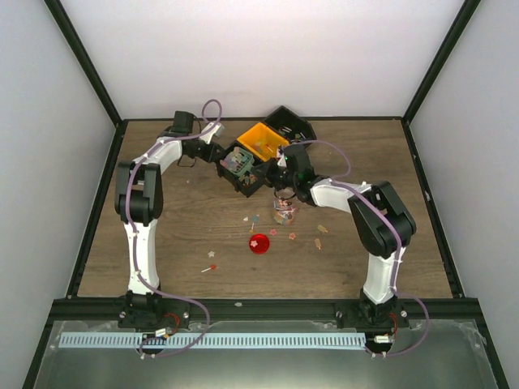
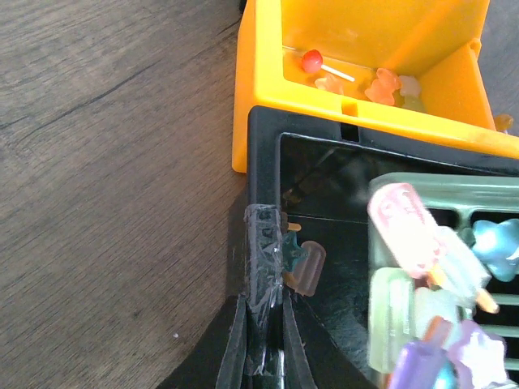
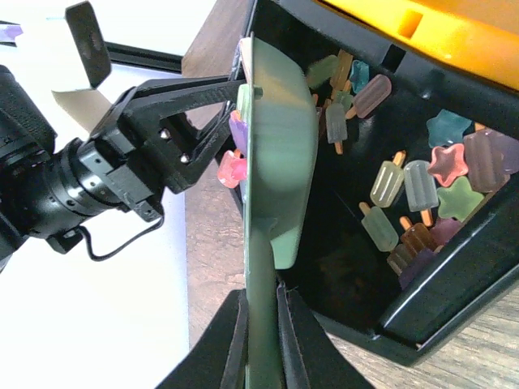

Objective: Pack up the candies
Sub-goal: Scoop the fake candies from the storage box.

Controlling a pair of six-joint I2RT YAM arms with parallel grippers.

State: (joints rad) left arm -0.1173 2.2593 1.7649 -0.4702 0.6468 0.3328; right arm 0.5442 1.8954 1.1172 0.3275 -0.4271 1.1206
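At eleven o'clock from the jar (image 1: pixel 284 212), the left gripper (image 2: pixel 264 348) pinches the wall of the black bin (image 2: pixel 263 154). The right gripper (image 3: pixel 261 340) is pressed together on the handle of the green scoop (image 3: pixel 280 162); candies (image 3: pixel 418 185) lie on the scoop and in the bin.

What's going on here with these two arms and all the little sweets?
The robot is packing candies. Its left gripper is clamped on the wall of a black bin, apparently steadying it. The right gripper holds a green scoop loaded with candies over that bin. A clear jar stands open on the table nearby, its red lid lying beside it among stray candies. The scoopful is not yet in the jar.
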